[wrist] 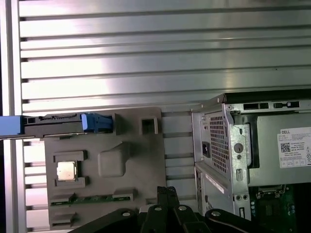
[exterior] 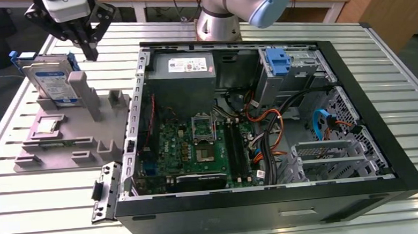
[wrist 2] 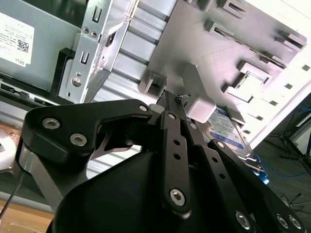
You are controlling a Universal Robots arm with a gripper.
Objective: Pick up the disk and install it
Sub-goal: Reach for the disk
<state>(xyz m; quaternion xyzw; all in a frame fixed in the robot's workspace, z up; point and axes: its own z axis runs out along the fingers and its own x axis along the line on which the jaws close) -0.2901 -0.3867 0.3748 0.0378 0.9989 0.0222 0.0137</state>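
Slatted metal table carrying an open computer case on the exterior view's right and a grey holder on its left. The case lies on its side with the lid off. Inside it are a green circuit board, a grey power box with a white sticker, and a bare blue bracket at the far corner.

The arm rises from behind the case, and its wrist reaches across to the exterior view's left, so the gripper points down over the holder.

The disk stands on edge in a slot at the far end of the holder, label facing the exterior camera, its blue frame showing along the top. It is not in the case.

The gripper hangs just above and to the exterior view's right of the disk's upper corner, apart from it. Its black fingers are pressed together and hold nothing. In the second wrist view their tips lie over a grey post of the holder, with the disk beyond — clear of the fingers.

The first wrist view shows the disk edge-on along the holder's far side, well apart from the gripper. A small square chip sits in a recess of the holder.
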